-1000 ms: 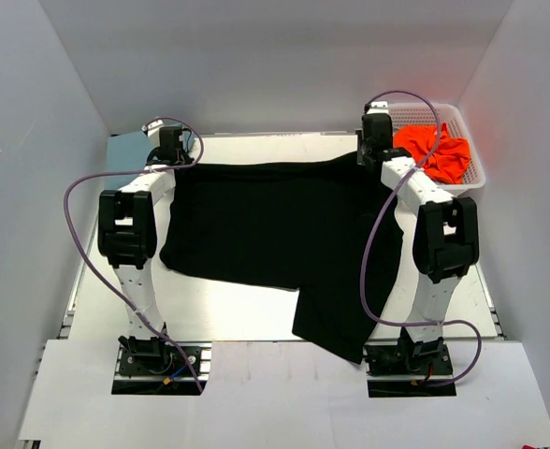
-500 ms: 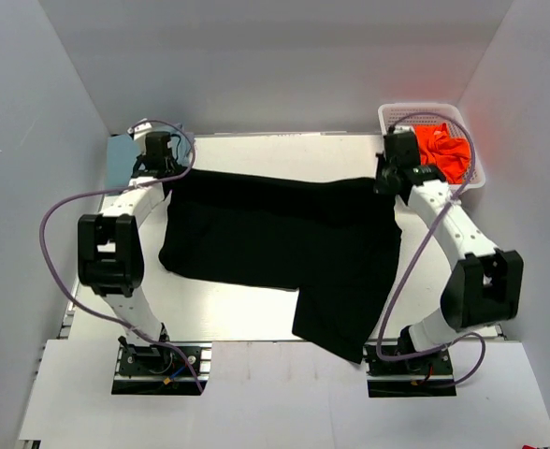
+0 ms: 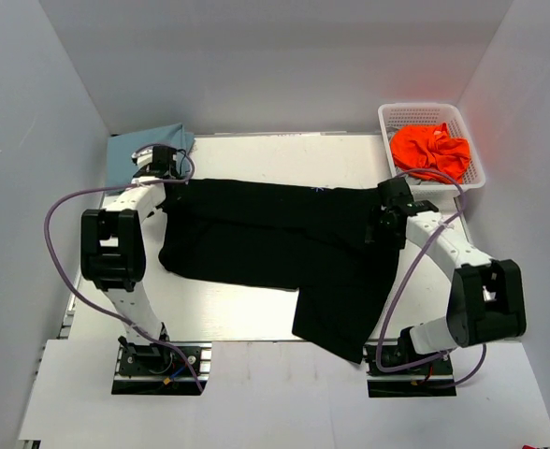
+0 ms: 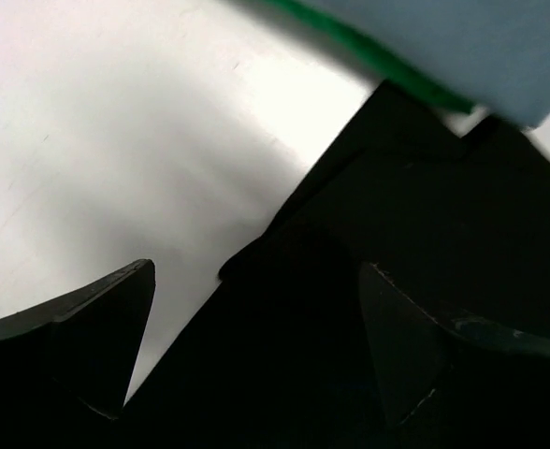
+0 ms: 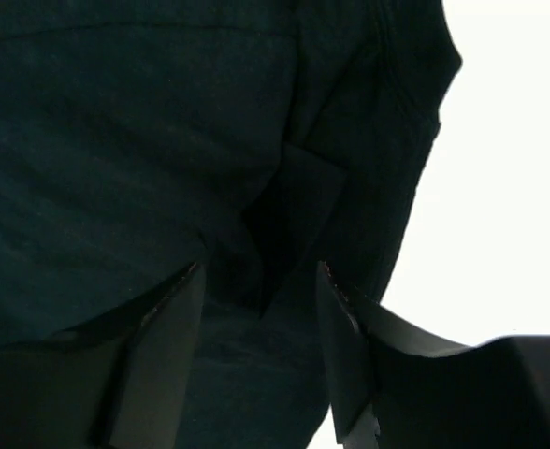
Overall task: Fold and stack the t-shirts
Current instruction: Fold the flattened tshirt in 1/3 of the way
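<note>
A large black t-shirt (image 3: 275, 243) lies spread across the table, its far edge folded over, with a tiny blue print (image 3: 317, 190) near that edge. My left gripper (image 3: 167, 178) hovers at its far-left corner. In the left wrist view this gripper (image 4: 254, 269) stands wide open over the black cloth (image 4: 350, 243). My right gripper (image 3: 381, 224) is over the shirt's right edge, and the right wrist view shows it (image 5: 260, 267) open with a ridge of black cloth (image 5: 284, 224) lying loose under the jaws. A light blue t-shirt (image 3: 144, 150) lies far left, with a green one (image 4: 378, 51) under it. An orange t-shirt (image 3: 431, 150) is in the basket.
A white mesh basket (image 3: 423, 115) stands at the far right corner, against the right wall. Bare table (image 3: 228, 313) shows near the arm bases and along the far edge. Purple cables loop beside both arms.
Both grippers drew the black shirt's far edge toward the near side, then opened and let it go. The right arm swung away from the basket.
</note>
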You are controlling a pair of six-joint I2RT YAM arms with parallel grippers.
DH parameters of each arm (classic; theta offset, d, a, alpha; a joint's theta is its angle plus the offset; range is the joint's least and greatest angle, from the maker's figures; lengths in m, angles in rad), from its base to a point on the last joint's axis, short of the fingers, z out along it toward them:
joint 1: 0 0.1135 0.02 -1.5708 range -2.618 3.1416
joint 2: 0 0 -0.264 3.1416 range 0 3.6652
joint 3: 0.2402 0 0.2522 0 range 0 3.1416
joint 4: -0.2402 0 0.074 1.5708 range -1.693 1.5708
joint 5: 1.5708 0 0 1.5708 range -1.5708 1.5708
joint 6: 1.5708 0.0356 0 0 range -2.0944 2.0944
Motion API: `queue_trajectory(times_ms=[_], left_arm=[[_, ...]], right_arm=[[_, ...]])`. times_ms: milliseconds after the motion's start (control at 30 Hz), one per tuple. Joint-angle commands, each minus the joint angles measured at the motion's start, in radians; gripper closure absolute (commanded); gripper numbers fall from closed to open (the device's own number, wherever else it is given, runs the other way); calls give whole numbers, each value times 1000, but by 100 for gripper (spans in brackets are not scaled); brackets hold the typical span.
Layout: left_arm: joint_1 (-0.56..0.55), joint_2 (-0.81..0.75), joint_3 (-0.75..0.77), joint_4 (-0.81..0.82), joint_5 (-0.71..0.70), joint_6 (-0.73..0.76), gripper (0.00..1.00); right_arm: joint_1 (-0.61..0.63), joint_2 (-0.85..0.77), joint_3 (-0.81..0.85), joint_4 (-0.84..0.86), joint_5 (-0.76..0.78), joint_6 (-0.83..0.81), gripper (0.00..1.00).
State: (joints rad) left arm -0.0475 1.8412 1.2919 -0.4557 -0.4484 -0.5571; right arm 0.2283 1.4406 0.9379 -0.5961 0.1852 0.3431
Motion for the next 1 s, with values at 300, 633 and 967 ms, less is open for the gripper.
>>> queue_trajectory(times_ms=[300, 633, 967], left_arm=[[-12, -250, -154, 187, 458, 36, 0], [-22, -60, -105, 218, 522, 46, 0], [-2, 81, -75, 175, 404, 46, 0]], right_arm=[[2, -191, -125, 128, -98, -75, 40], [0, -69, -156, 318, -72, -127, 46], [-3, -117, -71, 142, -223, -38, 100]])
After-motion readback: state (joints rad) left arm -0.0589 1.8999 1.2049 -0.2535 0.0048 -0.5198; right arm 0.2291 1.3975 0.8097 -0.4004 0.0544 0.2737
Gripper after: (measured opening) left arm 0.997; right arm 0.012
